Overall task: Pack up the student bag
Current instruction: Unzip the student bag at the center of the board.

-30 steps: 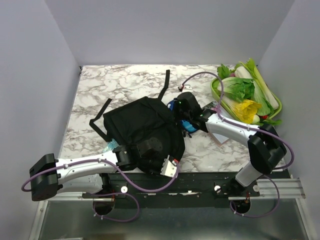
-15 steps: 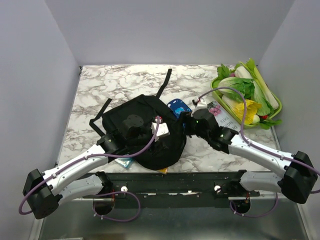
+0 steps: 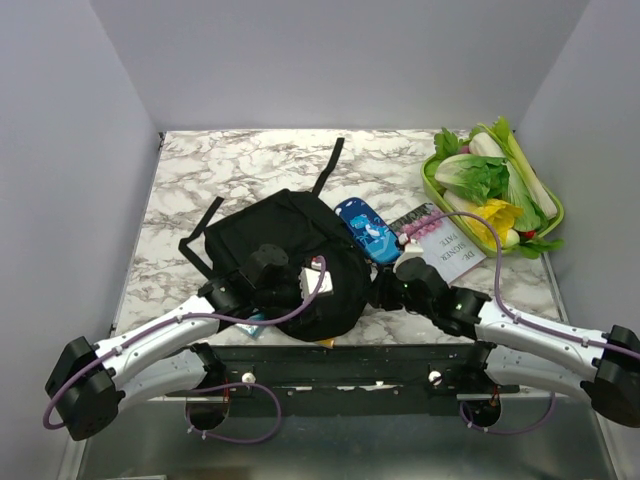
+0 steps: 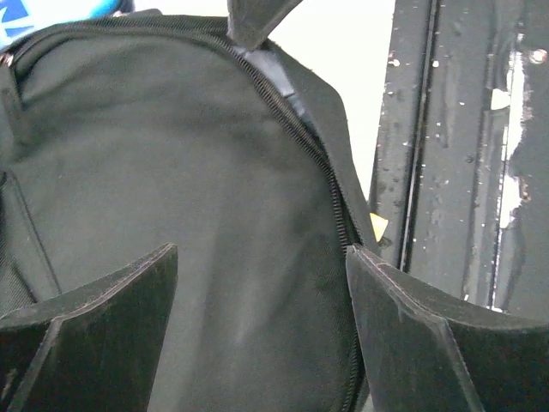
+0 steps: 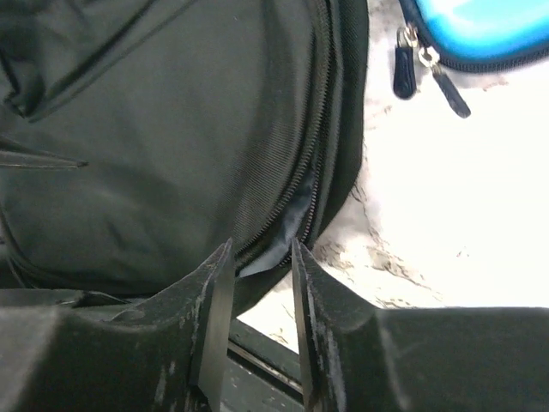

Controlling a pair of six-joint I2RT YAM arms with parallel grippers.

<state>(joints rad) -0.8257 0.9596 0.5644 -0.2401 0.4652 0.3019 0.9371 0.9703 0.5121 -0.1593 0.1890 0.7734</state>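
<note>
Marble table (image 3: 250, 165), near edge: left gripper (image 4: 261, 250) spread wide over the student bag (image 3: 285, 235); right gripper (image 5: 261, 246) narrowed at its zipper, grip unclear.

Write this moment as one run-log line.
left gripper: open above black backpack | right gripper: jaws narrow at its zipper, grip unclear | blue pencil case, book: outside, on marble table

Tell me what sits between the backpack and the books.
Blue pencil case, flat on the table between backpack and books; top view shows it.

Bright even light; wrist views softly blurred
</note>
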